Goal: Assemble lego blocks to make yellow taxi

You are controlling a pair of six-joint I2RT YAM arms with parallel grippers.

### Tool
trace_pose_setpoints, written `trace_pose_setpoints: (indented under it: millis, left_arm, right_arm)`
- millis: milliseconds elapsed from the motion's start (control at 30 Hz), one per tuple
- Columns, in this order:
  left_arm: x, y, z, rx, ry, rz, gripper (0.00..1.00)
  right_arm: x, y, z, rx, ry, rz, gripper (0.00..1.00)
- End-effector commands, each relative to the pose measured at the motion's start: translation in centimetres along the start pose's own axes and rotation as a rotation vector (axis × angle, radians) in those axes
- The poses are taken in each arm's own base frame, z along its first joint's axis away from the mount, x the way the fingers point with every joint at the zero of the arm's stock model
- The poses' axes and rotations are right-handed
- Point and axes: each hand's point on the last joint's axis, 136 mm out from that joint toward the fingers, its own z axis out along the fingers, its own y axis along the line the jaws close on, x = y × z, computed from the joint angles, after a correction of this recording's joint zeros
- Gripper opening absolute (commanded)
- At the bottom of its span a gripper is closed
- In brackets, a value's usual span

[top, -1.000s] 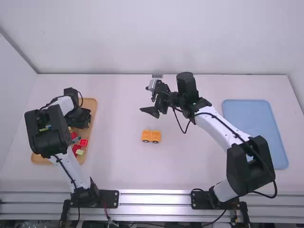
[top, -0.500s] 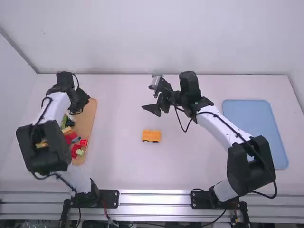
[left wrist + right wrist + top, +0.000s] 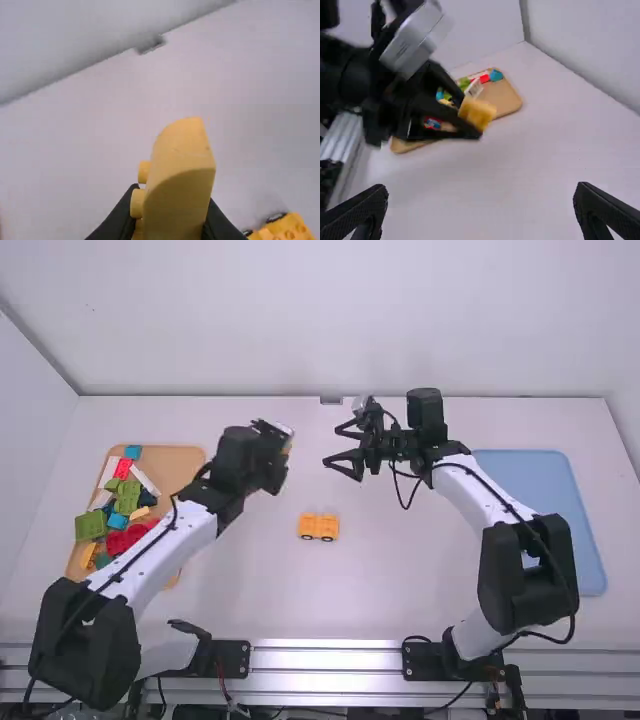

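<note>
My left end effector (image 3: 170, 215) is clamped on a curved yellow lego block (image 3: 180, 200), right end effector (image 3: 481, 189) spread; sideways studs might botch stacking onto the wheeled base (image 3: 319, 527) nearby.

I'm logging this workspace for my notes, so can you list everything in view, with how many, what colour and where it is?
Table: one, white, under both arms
Wheeled car base: one, orange-yellow, middle of the table
Held block: one, yellow, between the left gripper's fingers
Loose blocks: many, green, red, white, blue and yellow, on the wooden tray
Wooden tray: one, tan, far left
Blue tray: one, blue, far right
Robot arms: two, white and black, left and right
Left gripper: one, black, left of centre
Right gripper: one, black, open, beyond the car base
</note>
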Motion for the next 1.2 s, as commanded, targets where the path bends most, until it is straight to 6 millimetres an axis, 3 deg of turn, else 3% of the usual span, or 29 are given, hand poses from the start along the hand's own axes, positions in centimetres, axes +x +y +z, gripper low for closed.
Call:
trace_pose_setpoints:
  millis: [0, 133, 300, 500, 667, 767, 933, 1167]
  left_arm:
    - [-0.2, -1.8, -0.2, 0.026, -0.035, 0.256, 0.02]
    - [0.0, -3.5, 0.0, 0.064, -0.05, 0.271, 0.02]
    - [-0.7, -4.4, -0.1, 0.107, -0.09, 0.277, 0.02]
    - [-0.3, -4.3, -0.1, 0.108, -0.072, 0.215, 0.02]
    - [-0.3, -4.8, 0.2, 0.108, -0.118, 0.202, 0.02]
    - [-0.2, -4.8, 0.3, 0.101, -0.145, 0.193, 0.02]
    - [0.1, -5.0, 0.4, 0.102, -0.169, 0.168, 0.02]
    - [-0.1, -4.9, 0.4, 0.098, -0.19, 0.147, 0.02]
  right_arm:
    - [-1.0, 1.4, -1.1, -0.148, -0.051, 0.099, 0.99]
    - [-1.1, 1.8, -2.0, -0.199, -0.075, 0.118, 0.96]
    - [0.5, 1.1, -1.7, -0.161, -0.055, 0.148, 0.93]
    - [2.2, 1.0, 0.4, -0.101, 0.003, 0.159, 0.86]
    - [2.5, 1.0, 2.3, -0.049, 0.039, 0.158, 0.8]
    - [2.6, 0.1, 2.6, 0.009, 0.048, 0.19, 0.77]
    - [2.6, 0.7, 2.9, -0.024, 0.034, 0.183, 0.74]
    - [3.4, -0.2, 4.1, 0.067, 0.002, 0.239, 0.79]
